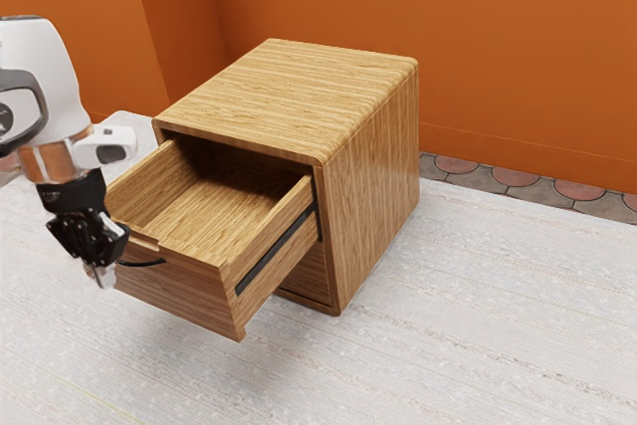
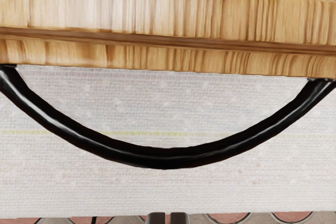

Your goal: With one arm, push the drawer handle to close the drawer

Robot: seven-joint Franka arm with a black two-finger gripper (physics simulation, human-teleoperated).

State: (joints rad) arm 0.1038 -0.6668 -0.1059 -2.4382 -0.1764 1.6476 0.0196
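My pincer [image 2: 168,218], fingertips together, at black handle [image 2: 165,159]
Drawer [image 1: 184,292] open; pincer placed outside its front, presumably so I can push the handle inward

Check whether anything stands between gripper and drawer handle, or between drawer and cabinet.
Nothing visible stands between the gripper and the curved black handle, nor between the open upper drawer and the wooden cabinet.

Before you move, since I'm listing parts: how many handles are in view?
1: the curved black handle, on the front of the open drawer. That drawer blocks part of the cabinet below it, so another may be hidden there.
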